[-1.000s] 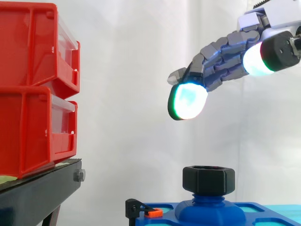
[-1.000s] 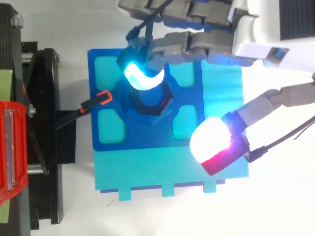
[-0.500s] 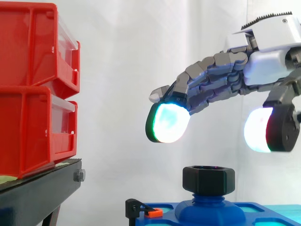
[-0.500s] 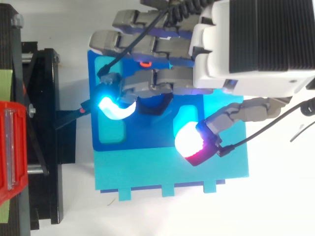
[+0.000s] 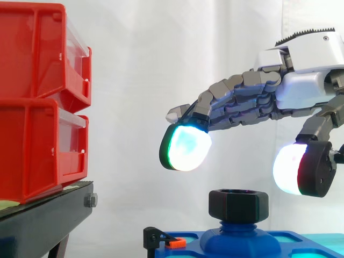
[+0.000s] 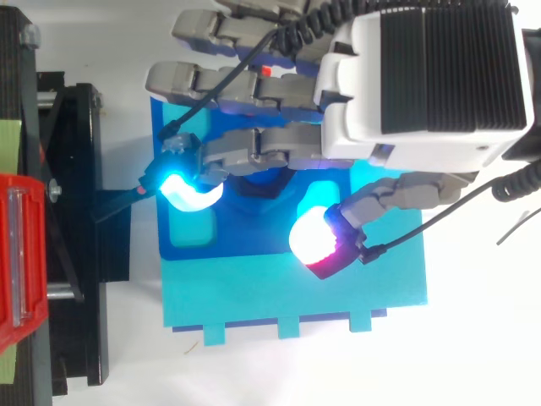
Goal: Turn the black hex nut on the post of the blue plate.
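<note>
In the side view two red bins (image 5: pixel 40 102) stand stacked on a black stand (image 5: pixel 45 226) at the left, before a white curtain (image 5: pixel 140 64). Right of the stand lies the blue plate (image 5: pixel 188 239), with a small black clamp (image 5: pixel 161 238) tipped in orange at its left edge. The black nut (image 5: pixel 238 204) sits on the blue post (image 5: pixel 239 230) that rises from the plate, with open air all round it. The hand (image 5: pixel 279 91) hangs above it, reaching in from the right, spread and slack and holding nothing. Its fingers slope down to the left, and one cyan-green pad (image 5: pixel 185 149) hovers above and left of the nut, while the thumb's white and red pad (image 5: pixel 290 169) hangs to the upper right, clear of the nut. In the top view the hand covers most of the plate and hides the far half of the nut. The fingers run left across it, and the thumb's pad lies over the plate's near right part. A teal base (image 6: pixel 296 296) shows under the plate on the near side.
</note>
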Robot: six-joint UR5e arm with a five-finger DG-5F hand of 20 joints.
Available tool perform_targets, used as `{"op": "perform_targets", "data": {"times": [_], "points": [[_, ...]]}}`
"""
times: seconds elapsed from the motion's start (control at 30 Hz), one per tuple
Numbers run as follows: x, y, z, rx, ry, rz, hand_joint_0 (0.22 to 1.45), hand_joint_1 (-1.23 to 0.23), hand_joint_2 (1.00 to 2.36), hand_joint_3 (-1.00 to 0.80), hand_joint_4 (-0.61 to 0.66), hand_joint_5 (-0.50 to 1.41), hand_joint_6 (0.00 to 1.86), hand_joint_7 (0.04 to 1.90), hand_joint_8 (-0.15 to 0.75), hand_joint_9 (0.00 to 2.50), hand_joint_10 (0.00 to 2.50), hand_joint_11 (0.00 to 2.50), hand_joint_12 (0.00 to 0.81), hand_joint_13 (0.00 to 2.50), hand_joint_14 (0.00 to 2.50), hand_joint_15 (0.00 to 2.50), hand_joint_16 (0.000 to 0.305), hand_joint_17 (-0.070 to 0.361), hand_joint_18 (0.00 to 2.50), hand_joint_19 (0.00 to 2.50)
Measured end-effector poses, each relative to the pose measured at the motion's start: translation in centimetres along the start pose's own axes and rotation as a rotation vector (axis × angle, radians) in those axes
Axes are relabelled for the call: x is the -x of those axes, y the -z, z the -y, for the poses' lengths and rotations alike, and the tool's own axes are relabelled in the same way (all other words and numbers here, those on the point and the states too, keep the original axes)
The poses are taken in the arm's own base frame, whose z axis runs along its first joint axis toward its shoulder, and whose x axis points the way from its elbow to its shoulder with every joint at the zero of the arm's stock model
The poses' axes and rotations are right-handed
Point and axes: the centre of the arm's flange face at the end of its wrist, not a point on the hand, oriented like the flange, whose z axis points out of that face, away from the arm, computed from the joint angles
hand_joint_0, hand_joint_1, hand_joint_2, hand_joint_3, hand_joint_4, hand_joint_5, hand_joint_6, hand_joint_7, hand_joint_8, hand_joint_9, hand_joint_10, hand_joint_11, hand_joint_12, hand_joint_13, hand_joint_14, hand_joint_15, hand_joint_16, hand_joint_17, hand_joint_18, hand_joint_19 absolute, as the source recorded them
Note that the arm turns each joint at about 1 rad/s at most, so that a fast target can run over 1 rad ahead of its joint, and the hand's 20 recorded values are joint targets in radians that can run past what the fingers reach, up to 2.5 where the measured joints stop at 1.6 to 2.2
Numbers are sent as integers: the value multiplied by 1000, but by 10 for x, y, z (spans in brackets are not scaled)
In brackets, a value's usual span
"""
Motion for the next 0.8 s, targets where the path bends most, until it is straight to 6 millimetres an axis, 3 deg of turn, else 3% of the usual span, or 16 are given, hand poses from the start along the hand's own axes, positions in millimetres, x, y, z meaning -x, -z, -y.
{"op": "perform_targets", "data": {"times": [0.37, 0.6, 0.8], "points": [[-11, 1, 6, -4, 1, 3, 396, -864, 1000, -500, -49, -300, 501, 643, 115, 0, 0, 0, 329, 0, 0, 0, 50, 113, 0, 0], [-35, -8, 18, 1, -18, -26, 394, -844, 1000, -500, -40, -300, 501, 639, 123, 0, 0, 0, 330, 0, 0, 0, 50, 113, 0, 0], [-39, -10, 20, 7, -29, -31, 394, -831, 1000, -500, -31, -300, 501, 644, 124, 0, 0, 0, 331, 0, 0, 0, 51, 114, 0, 0]]}}
